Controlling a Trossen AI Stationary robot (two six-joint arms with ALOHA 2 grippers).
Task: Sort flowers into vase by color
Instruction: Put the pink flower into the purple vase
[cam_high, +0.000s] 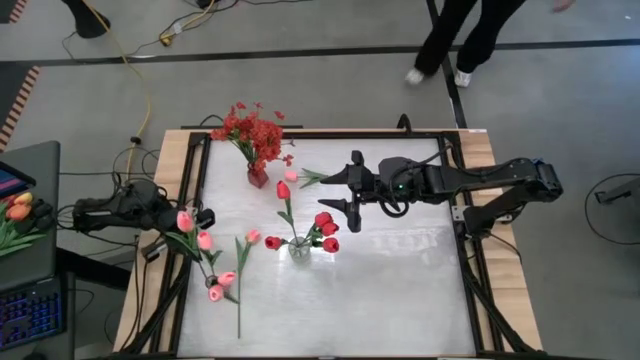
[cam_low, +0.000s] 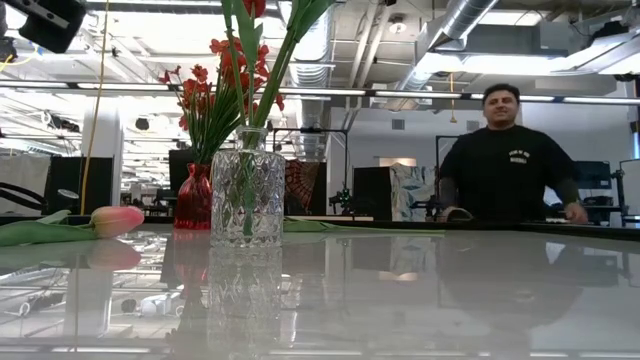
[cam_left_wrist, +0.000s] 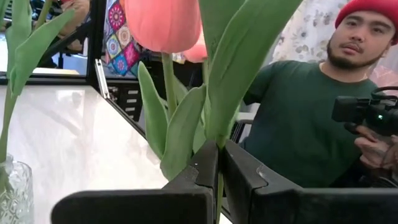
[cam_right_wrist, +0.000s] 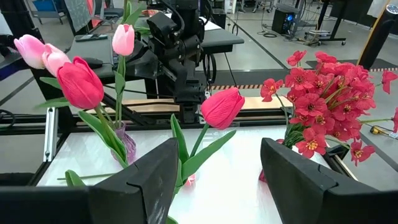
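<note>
Left gripper (cam_high: 200, 218) at the table's left edge is clamped on the green stems of pink tulips (cam_high: 185, 221), buds upright in the left wrist view. Right gripper (cam_high: 340, 190) hovers with fingers spread wide, empty, beside the clear glass vase (cam_high: 299, 249) of red tulips (cam_high: 326, 229). A loose pink tulip (cam_high: 252, 237) lies flat, stem running toward the near edge. The low view shows the red vase (cam_low: 194, 198) holding the red blossom spray (cam_low: 205, 95).
</note>
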